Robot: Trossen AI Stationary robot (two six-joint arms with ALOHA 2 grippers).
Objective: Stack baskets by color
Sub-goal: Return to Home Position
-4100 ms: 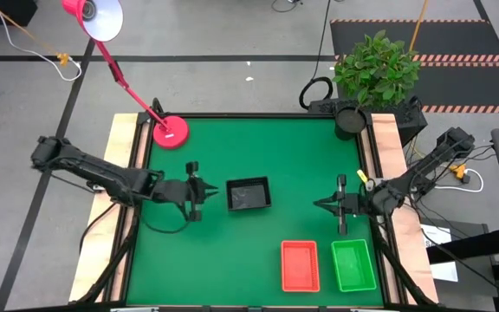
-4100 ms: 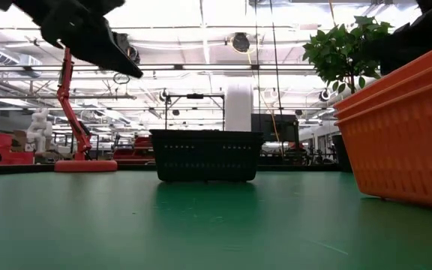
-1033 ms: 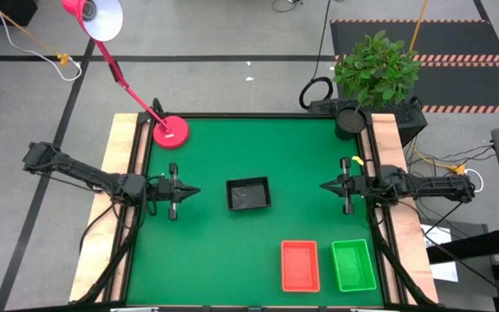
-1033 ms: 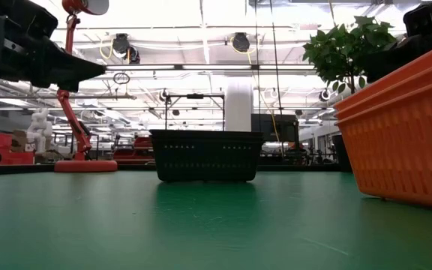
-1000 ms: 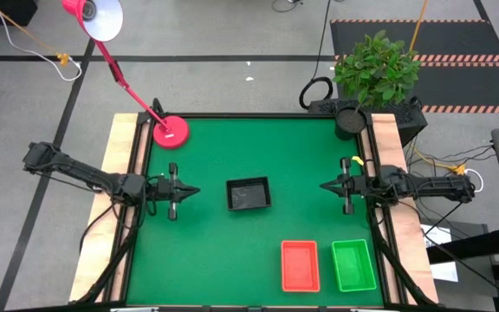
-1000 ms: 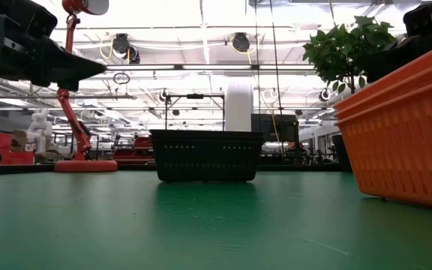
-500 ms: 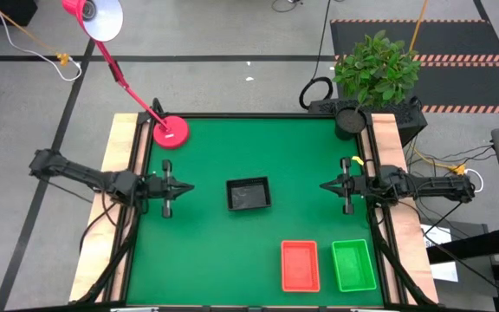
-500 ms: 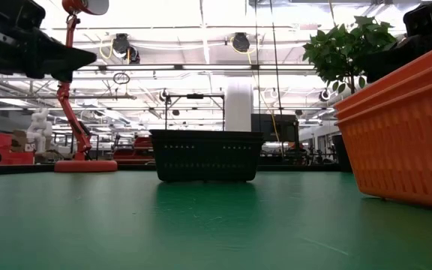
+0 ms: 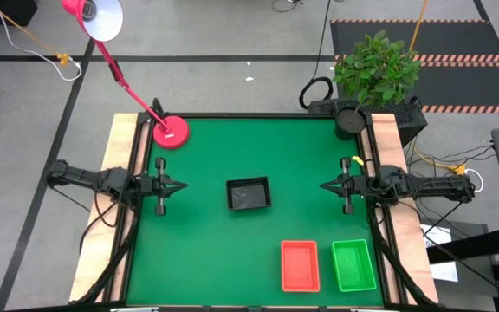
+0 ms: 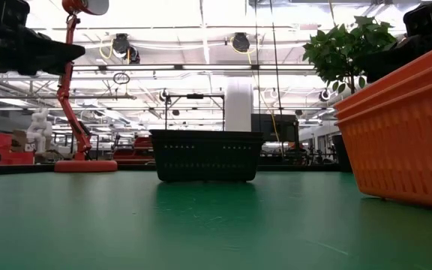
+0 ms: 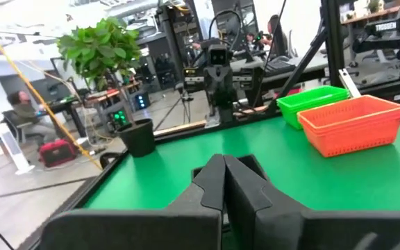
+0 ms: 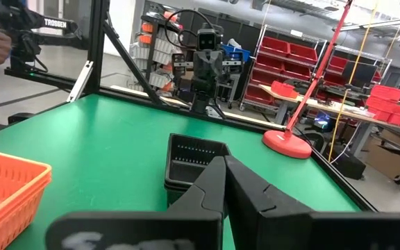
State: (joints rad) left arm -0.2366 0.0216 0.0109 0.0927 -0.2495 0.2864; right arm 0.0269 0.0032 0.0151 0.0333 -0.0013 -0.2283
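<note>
Left end effector (image 9: 181, 186) pinched together, empty, arm level at left side; right end effector (image 9: 323, 186) mirrors it opposite

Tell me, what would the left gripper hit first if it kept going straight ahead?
Probably the black basket stack, which lies in line with the left gripper from above. The low view shows the gripper riding higher, so it might pass over.

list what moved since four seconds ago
The left gripper pulled back from the black plastic mesh basket stack toward the left edge of the table; the right gripper shifted toward the potted plant. That stack and the red-orange and green mesh basket stacks stayed put.
</note>
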